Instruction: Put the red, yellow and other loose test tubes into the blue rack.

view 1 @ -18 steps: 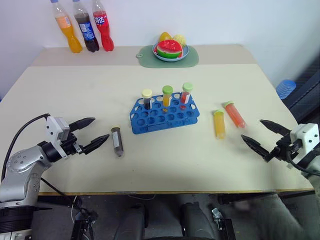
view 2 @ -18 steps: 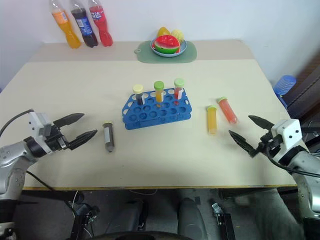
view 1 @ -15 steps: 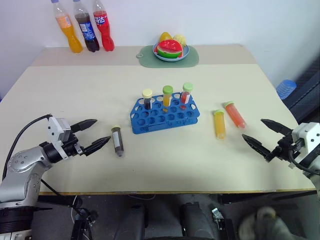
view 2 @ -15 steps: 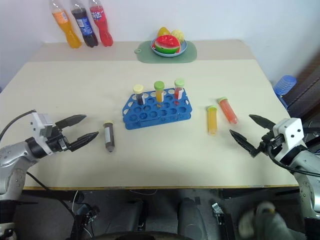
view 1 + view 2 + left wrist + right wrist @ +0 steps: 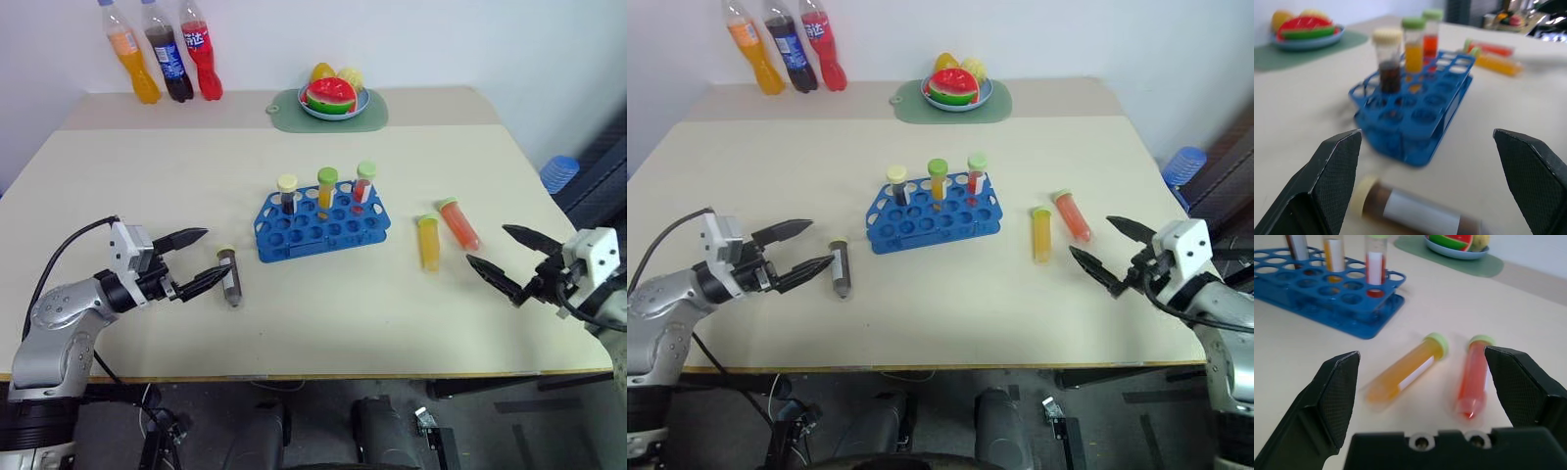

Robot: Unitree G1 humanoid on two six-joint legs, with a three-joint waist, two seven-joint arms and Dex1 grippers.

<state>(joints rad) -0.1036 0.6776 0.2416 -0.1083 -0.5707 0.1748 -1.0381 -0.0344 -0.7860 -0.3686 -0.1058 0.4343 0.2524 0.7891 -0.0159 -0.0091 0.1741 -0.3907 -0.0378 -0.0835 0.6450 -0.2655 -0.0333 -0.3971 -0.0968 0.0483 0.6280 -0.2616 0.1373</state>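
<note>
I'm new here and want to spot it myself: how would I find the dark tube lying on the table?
Start at the blue rack in the middle of the table, where three tubes stand upright. Look to its left side, toward the left gripper: the dark tube lies there alone, flat on the tabletop. Its brown contents and pale yellow cap set it apart from the yellow tube and red tube lying right of the rack.

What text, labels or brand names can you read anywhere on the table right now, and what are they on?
Nothing reads clearly.
Red bottle: white marks on its label, too small to read.
Dark cola bottle: blue label, print illegible.
Orange bottle: label illegible.
Loose tubes, brown, yellow: white labels, no writing legible.
</note>
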